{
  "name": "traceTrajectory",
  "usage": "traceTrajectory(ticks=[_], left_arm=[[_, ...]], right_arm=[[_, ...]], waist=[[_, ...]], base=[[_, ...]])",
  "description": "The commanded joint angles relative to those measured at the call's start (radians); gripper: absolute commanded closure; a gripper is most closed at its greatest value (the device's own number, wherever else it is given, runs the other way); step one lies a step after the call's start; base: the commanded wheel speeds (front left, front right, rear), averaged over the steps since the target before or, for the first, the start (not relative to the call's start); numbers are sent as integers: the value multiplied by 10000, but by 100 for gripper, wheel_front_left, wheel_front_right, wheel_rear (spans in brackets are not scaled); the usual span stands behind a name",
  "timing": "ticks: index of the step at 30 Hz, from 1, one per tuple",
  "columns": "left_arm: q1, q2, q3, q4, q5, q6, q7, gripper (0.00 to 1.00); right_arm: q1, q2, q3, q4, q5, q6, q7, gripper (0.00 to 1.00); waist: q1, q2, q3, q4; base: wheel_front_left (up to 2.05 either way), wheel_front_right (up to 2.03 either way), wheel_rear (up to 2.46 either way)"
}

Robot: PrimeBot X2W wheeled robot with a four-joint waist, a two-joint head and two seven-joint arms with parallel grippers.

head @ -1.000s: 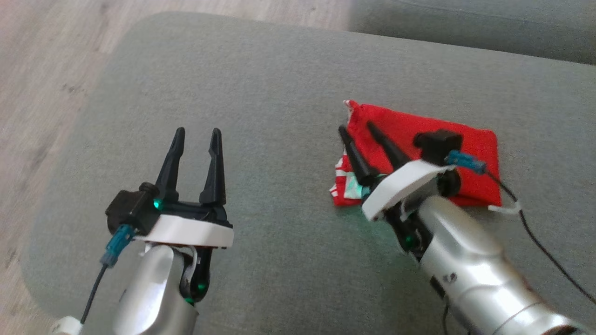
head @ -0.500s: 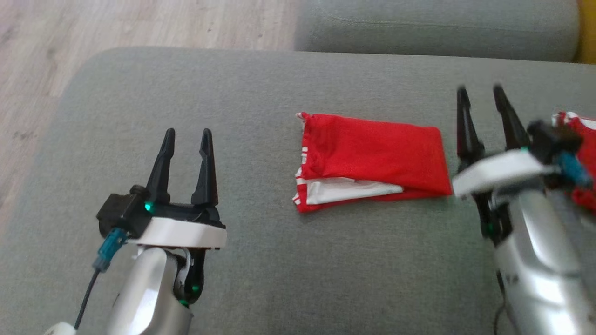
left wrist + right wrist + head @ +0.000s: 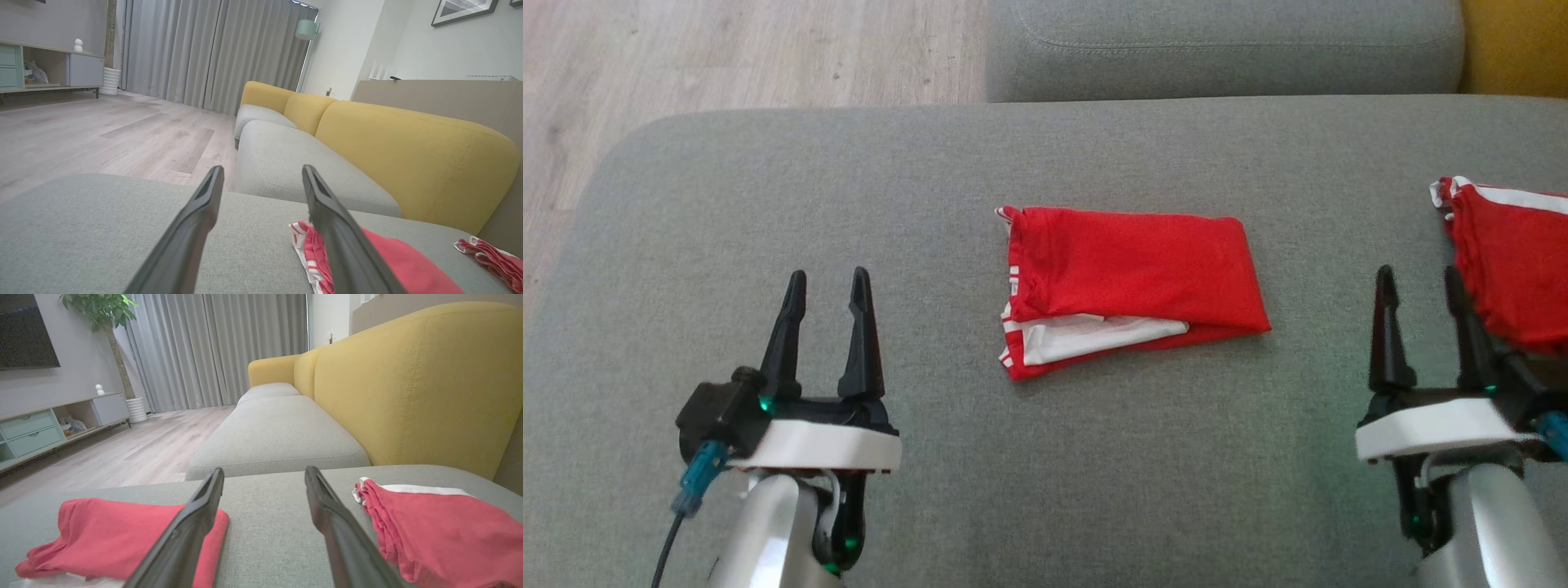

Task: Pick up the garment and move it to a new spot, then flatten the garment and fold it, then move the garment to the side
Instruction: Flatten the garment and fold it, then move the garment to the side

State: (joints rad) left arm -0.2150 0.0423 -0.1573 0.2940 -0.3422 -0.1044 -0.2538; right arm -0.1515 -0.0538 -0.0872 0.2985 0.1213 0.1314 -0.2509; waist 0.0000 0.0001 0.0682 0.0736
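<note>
2nd red garment [image 3: 1515, 269] is cut off at the frame's rt edge, lower corner hidden behind a finger of the rt gripper [image 3: 1417, 274]. Mid grey cushion [image 3: 915, 180] lies the folded red garment [image 3: 1131, 282], white layer peeking out front-left. left gripper [image 3: 827, 276] is well apart from it. Both grippers empty, jaws spread. Vs 1 s ago: rt gripper was over the folded garment, now clear to its right; camera shifted too.

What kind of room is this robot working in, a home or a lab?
Most likely a home living room: a grey-and-yellow sofa, floor-length curtains, and a low cabinet beneath a dark wall screen.
</note>
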Motion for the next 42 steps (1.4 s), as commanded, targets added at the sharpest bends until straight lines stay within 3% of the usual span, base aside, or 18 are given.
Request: traceTrajectory(ticks=[1,16,35,36,37,42], left_arm=[[-209,80,398,-357,77,14,-80,0],[-702,80,107,-505,27,-60,-80,0],[-1348,80,-210,-462,-183,-47,-80,0],[-1371,80,-216,-475,-192,-30,-80,0],[-1392,80,-223,-494,-184,-21,-80,0],[-1373,80,-262,-415,-10,-29,-80,0]], right_arm=[[-256,31,331,-400,49,-7,-108,0],[-930,34,457,23,-128,-7,109,0],[-3192,35,935,4581,215,-7,2281,0],[-3260,35,1026,4683,165,-7,2273,54],[-3365,35,1238,4777,24,-7,2084,100],[-3498,35,1268,4795,-621,-7,1457,100]], waist=[[0,-1,13,-11],[0,-1,905,510],[0,-1,1912,1466],[0,-1,1928,1459],[0,-1,1920,1407],[0,-1,1724,1189]], base=[[0,0,0],[0,0,0],[0,0,0],[0,0,0],[0,0,0],[0,0,0]])
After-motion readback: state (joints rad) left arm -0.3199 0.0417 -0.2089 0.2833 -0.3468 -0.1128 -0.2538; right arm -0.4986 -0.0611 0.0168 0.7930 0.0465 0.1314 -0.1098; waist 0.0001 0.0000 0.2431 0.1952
